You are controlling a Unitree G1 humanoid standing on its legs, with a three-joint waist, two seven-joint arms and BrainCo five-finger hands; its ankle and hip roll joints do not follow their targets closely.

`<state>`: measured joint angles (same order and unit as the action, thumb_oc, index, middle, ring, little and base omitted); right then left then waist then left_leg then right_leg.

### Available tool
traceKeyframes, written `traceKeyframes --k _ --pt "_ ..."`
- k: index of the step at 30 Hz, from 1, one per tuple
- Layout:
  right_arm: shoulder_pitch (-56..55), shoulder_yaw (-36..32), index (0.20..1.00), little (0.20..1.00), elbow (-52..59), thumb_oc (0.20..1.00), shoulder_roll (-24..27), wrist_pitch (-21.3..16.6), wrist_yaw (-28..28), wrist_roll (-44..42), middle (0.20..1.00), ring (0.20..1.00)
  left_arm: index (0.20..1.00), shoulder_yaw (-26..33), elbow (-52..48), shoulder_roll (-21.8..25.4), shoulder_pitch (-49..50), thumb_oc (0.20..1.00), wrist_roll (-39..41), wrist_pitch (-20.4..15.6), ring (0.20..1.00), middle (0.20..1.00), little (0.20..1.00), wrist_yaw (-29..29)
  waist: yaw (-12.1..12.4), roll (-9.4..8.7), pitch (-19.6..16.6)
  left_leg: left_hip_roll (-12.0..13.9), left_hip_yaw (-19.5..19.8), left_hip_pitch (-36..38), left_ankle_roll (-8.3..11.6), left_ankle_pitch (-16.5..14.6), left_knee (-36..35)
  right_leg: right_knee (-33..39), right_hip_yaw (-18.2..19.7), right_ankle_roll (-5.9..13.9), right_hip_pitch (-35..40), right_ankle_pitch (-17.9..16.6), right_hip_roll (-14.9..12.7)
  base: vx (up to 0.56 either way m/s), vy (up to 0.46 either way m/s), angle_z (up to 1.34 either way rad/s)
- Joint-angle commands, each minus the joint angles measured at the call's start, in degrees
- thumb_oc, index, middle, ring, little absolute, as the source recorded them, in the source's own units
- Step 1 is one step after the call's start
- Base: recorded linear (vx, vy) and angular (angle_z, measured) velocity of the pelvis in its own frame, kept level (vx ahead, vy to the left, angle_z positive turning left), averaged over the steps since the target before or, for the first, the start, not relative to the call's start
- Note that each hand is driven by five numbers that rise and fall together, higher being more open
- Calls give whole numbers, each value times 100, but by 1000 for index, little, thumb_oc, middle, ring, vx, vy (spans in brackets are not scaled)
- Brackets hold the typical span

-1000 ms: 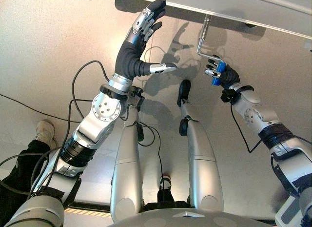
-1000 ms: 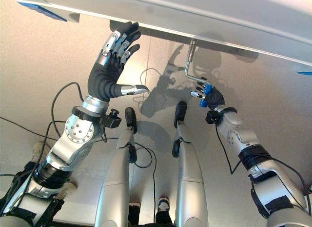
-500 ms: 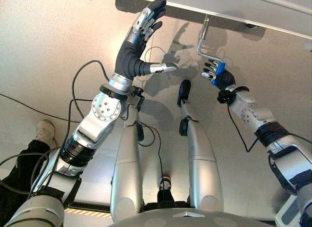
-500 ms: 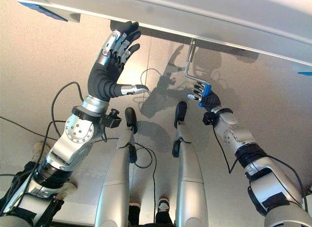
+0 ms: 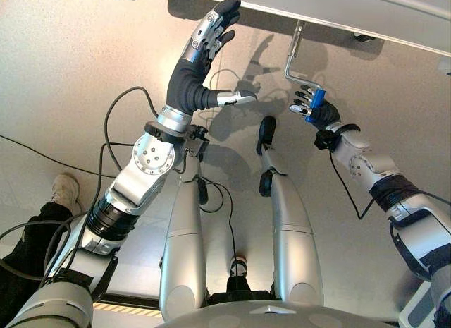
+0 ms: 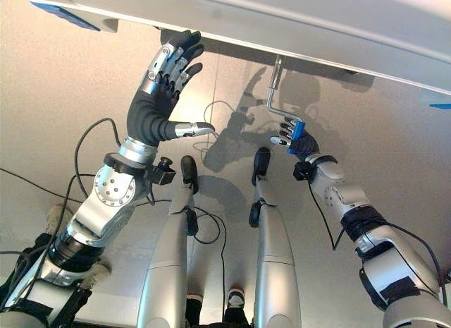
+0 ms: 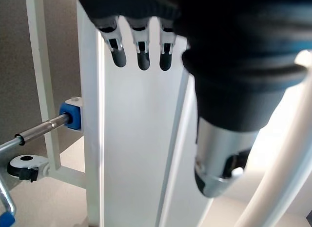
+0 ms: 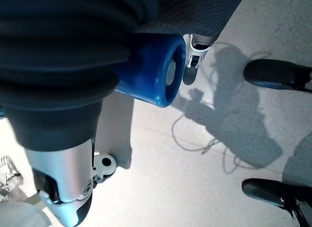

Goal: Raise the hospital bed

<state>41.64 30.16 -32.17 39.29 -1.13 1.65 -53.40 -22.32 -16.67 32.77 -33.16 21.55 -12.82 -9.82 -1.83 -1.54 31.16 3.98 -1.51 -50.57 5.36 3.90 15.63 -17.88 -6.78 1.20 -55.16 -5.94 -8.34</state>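
Since one second ago, we see the right robot hand carry the blue crank grip slightly toward the robot's left, from the outer side of its arc to a point more nearly below the bent metal crank rod; between the half-second frame and now the shift is very small. Its fingers lie straight across the blue grip, which the right wrist view shows end-on inside the palm. The left robot hand has kept its place, fingers straight and spread, tips at the white frame of the hospital bed at its lower edge, thumb held out to the side; it grasps nothing. The left wrist view shows the crank shaft entering a blue bushing on the bed frame, with a caster below it.

We judge the task to be under way: the crank grip lies in the open right hand and is not turning at this moment. How far the bed has risen we cannot tell from these frames, and further turns of the crank presumably remain.
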Motion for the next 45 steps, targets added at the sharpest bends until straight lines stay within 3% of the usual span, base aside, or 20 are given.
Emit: traceKeyframes --k 1,23,40,41,42,43,45 --pt "266 405 1000 1000 209 1000 221 -42 208 269 1000 1000 1000 -2 -571 66 46 1000 0 -230 1000 1000 1000 -1 -33 191 -137 -94 106 -40 -95 -91 23 124 -72 666 378 314 -63 0 0 0" --pt "573 802 1000 1000 108 1000 468 18 314 421 1000 1000 1000 -114 -576 108 -1 1000 -17 -251 1000 1000 1000 -19 168 178 -137 -73 463 5 43 199 -287 -167 -486 615 406 553 -91 -9 -35 8" --pt "418 681 1000 1000 78 1000 385 36 329 548 1000 1000 1000 -89 -583 59 10 1000 -107 -217 1000 1000 1000 -45 173 270 -137 -112 482 -50 26 204 -281 -245 -503 622 356 580 -133 -1 0 1" --pt "396 672 617 617 79 617 380 33 327 551 617 617 1000 -86 -582 55 17 1000 -107 -215 1000 1000 1000 -46 170 276 -137 -112 476 -58 21 203 -272 -248 -491 621 351 581 -128 0 0 0" --pt "372 660 558 558 71 558 368 27 324 558 558 558 1000 -87 -581 48 18 1000 -107 -215 1000 1000 1000 -47 166 281 -137 -114 474 -57 18 203 -268 -249 -484 620 350 578 -125 0 0 0" --pt "375 658 200 200 54 200 359 19 313 558 200 200 1000 -91 -573 50 25 1000 -102 -213 1000 1000 1000 -43 170 286 -137 -115 474 -57 15 201 -263 -246 -476 620 347 576 -123 0 0 0" --pt "345 623 200 200 91 200 332 3 293 544 200 200 1000 -85 -578 53 34 1000 -91 -213 1000 1000 1000 -42 158 285 -137 -113 464 -46 11 199 -271 -233 -464 621 343 569 -121 0 0 0"
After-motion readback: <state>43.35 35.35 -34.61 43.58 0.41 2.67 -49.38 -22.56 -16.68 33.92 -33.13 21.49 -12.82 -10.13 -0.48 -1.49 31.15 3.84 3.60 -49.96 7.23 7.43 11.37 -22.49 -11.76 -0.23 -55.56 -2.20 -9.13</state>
